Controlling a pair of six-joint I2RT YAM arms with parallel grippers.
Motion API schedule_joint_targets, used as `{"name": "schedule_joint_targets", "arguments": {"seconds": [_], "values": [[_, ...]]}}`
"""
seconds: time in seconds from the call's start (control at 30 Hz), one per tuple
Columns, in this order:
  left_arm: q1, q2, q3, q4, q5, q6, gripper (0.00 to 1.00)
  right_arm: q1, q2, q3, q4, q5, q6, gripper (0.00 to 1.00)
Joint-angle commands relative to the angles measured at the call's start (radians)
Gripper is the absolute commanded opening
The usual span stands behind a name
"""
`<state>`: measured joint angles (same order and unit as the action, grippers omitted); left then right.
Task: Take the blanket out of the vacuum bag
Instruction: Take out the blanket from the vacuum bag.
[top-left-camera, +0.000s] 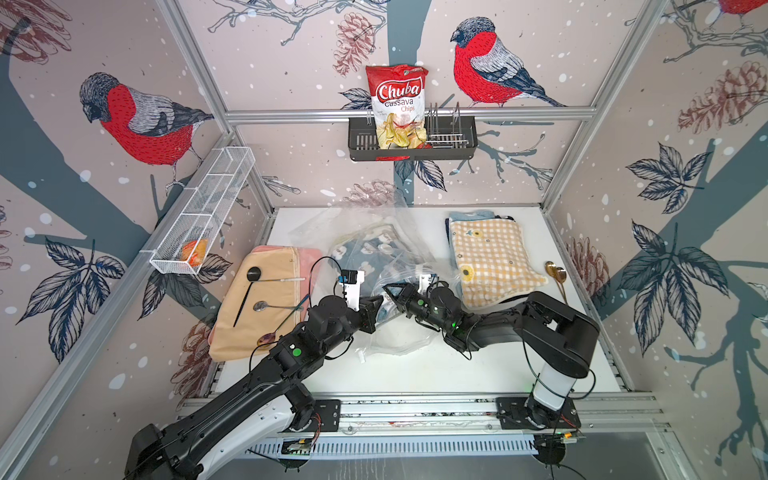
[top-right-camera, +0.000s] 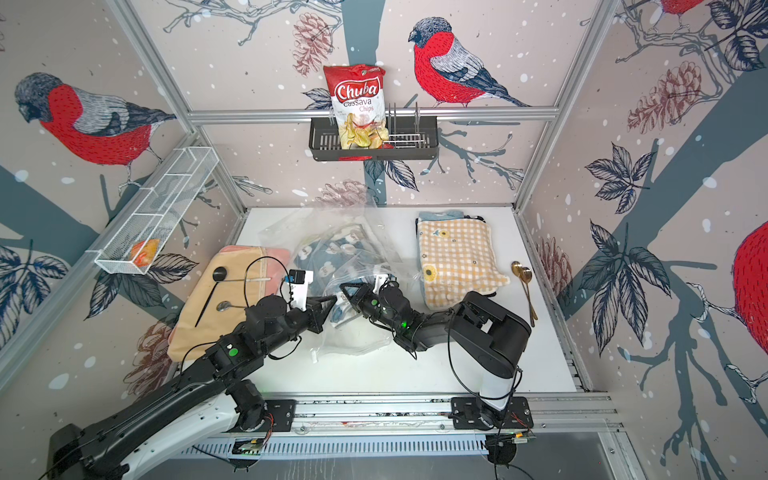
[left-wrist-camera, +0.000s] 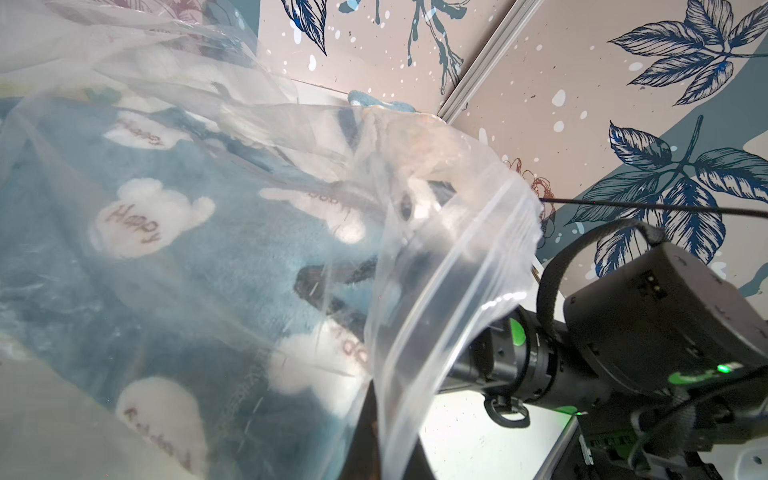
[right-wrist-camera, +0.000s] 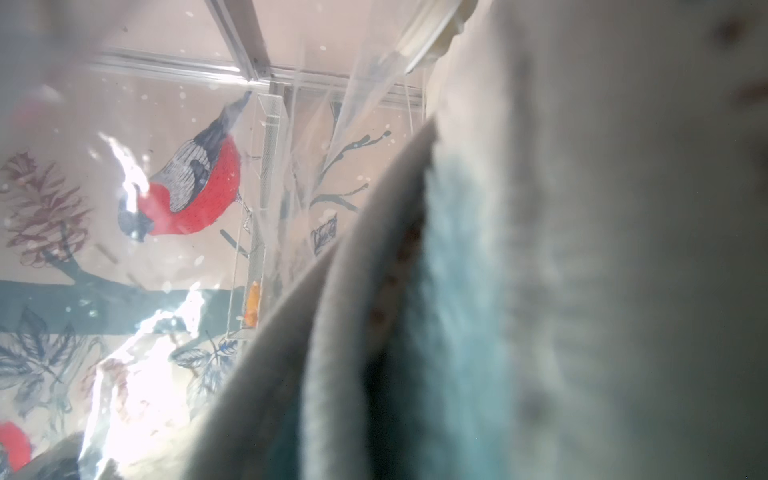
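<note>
The left gripper pinches the vacuum bag's edge, and the right gripper's tips are under crinkled plastic; the blanket (right-wrist-camera: 540, 291) fills about half the right wrist view, perhaps pinched, badly blurred.

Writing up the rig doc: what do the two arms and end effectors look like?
Both arms are black with white base sections. The left arm and the right arm carry green status lights, loose black cables and white wrist camera mounts. The left end effector and the right end effector are black wedges.

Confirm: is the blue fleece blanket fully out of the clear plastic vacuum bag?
No: the blue fleece blanket still lies under the clear plastic vacuum bag film.
</note>
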<state>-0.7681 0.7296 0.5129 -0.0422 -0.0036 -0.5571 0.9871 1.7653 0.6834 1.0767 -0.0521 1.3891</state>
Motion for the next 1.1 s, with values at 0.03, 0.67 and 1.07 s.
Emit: {"name": "schedule_joint_targets", "arguments": {"seconds": [0.03, 0.67, 1.07], "values": [[0.000, 0.001, 0.010, 0.013, -0.006, 0.014, 0.00, -0.012, -0.007, 0.002, -0.027, -0.005, -0.028, 0.20], [0.000, 0.014, -0.005, 0.035, 0.004, 0.001, 0.00, -0.010, 0.119, -0.029, 0.106, 0.049, 0.055, 0.57], [0.000, 0.017, -0.027, 0.057, 0.005, -0.006, 0.00, -0.007, 0.060, 0.005, 0.050, 0.020, 0.011, 0.00]]}}
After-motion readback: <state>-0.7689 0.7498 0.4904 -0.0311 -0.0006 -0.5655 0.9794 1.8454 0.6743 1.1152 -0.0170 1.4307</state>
